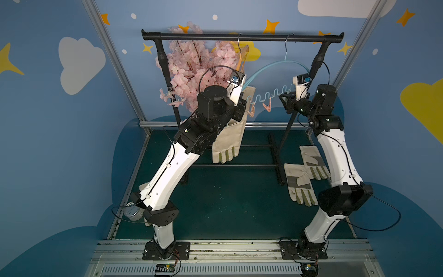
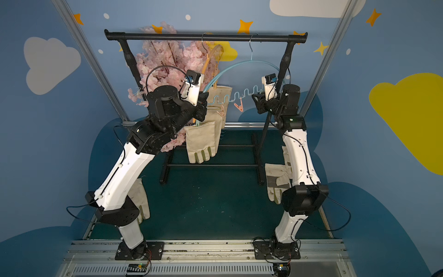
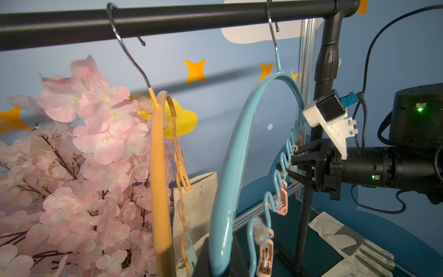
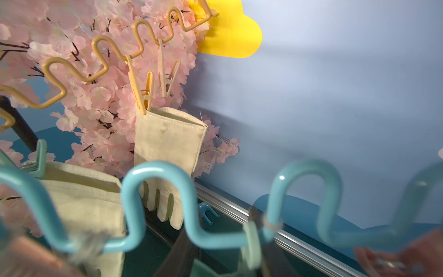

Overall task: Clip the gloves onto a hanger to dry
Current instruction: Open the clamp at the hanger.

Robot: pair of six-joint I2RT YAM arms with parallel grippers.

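Note:
A blue hanger point(image 1: 275, 63) point(image 2: 247, 63) hangs from the black rail. My left gripper point(image 3: 220, 254) point(image 2: 203, 108) is shut on the hanger's arc at its left end. One cream glove point(image 1: 227, 141) point(image 2: 201, 141) hangs clipped to the orange hanger, fingers down. My right gripper point(image 1: 282, 100) point(image 3: 288, 166) point(image 4: 223, 223) is at the wavy bar point(image 4: 163, 203), its fingers pressing on a mint-green clip point(image 4: 250, 242). Another glove point(image 4: 167, 144) hangs from the orange hanger point(image 3: 159, 167) behind. Two gloves point(image 1: 297, 179) point(image 1: 314, 163) lie on the mat by the right arm. A further glove point(image 2: 141, 199) lies under the left arm.
The black rack's rail point(image 1: 239, 37) and legs stand at the back of the green mat point(image 1: 227, 203). Pink blossom branches point(image 1: 191, 72) crowd the rack's left side. Peach clips point(image 1: 267, 106) dangle from the wavy bar. A tape roll point(image 1: 133, 211) sits at the mat's left edge.

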